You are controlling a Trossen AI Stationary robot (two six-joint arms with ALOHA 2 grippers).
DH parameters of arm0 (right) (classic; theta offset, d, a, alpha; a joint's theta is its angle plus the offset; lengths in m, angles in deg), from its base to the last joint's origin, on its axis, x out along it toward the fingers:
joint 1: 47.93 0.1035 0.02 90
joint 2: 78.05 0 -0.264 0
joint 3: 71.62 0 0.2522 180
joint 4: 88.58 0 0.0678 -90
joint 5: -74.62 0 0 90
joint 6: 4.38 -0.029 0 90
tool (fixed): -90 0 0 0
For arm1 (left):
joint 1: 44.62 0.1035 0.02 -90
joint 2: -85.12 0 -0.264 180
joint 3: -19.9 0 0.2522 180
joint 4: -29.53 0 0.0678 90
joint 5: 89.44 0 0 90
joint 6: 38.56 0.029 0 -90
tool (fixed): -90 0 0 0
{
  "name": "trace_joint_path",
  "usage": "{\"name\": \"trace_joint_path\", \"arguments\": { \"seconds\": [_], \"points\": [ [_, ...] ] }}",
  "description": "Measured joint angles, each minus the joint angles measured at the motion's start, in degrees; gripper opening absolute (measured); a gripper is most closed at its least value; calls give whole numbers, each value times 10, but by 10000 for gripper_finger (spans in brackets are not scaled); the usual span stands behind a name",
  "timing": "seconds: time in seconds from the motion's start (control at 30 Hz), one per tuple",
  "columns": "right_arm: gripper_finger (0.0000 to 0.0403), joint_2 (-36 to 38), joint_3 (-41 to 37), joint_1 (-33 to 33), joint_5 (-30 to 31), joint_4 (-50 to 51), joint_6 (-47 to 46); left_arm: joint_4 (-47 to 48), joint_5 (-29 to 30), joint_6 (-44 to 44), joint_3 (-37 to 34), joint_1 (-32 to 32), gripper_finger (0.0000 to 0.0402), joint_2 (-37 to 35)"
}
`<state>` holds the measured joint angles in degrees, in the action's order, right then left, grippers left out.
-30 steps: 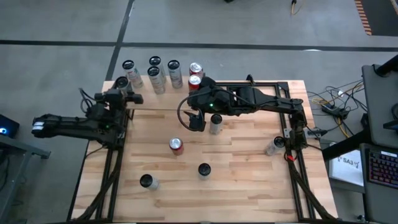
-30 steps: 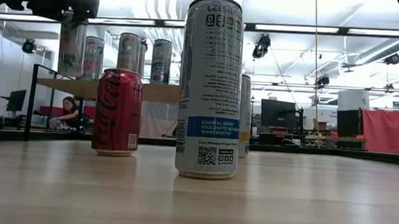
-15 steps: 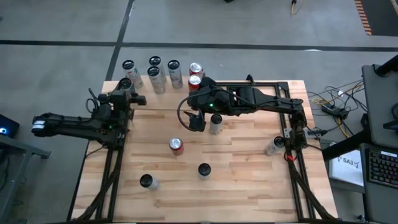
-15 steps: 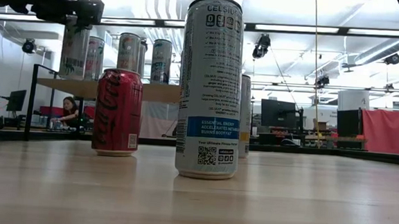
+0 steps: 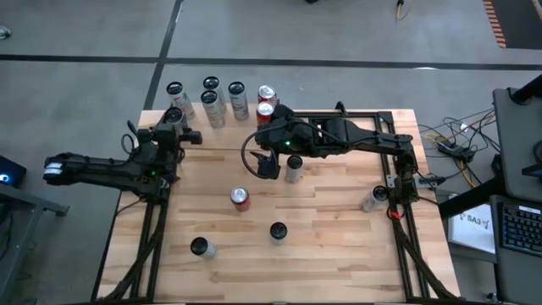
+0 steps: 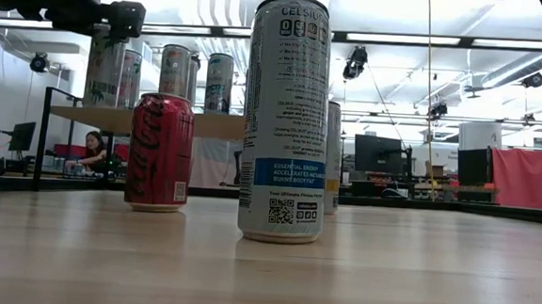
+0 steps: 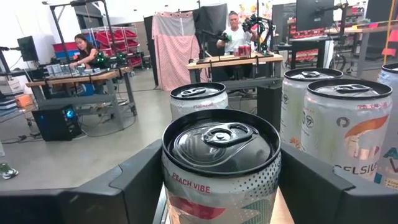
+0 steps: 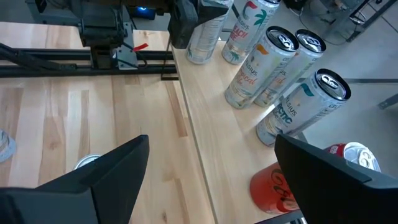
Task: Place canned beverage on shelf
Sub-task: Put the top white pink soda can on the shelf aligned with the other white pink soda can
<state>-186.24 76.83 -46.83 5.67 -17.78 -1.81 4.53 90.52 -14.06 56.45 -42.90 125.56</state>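
My left gripper (image 5: 174,124) reaches in from the table's left and is opening around a silver canned beverage (image 7: 221,168) marked "Peach Vibe", at the left end of the shelf (image 5: 222,135). The shelf is a pale wood platform at the table's far edge, and several more cans (image 5: 210,85) stand upright on it. In the low view that can (image 6: 106,67) is upright under the gripper, level with the shelf top (image 6: 216,125). My right gripper (image 8: 211,186) hovers open over the middle of the table, next to a standing can (image 5: 294,169). My left gripper has the can's wall just under the top rim (image 7: 177,193) between its two opening fingers (image 7: 140,186), one on each opposite side. The fingers come level from the table's left. The can is upright, its base at the shelf top; whether it rests there I cannot tell.
On the tabletop stand a red can (image 5: 240,197), three dark-topped cans (image 5: 278,230) (image 5: 201,246) and a can by the right frame (image 5: 373,199). Black frame rails run along the table's left and right sides. A tall Celsius can (image 6: 286,115) fills the low view's middle.
My left gripper has carried the can a little toward the table's right, farther in over the shelf's left end, keeping it upright. My right arm has kept still.
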Motion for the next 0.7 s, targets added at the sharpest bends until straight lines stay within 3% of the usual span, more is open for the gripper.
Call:
{"name": "trace_joint_path", "arguments": {
  "seconds": [0.43, 0.7],
  "points": [
    [338, 0, 0, 0, 0, 0, 0, -1, -1, -15, 0, 0, 297, -1],
    [338, 0, 0, 0, 0, 0, -5, -2, 0, -7, 2, 0, 301, -21]
  ]
}}
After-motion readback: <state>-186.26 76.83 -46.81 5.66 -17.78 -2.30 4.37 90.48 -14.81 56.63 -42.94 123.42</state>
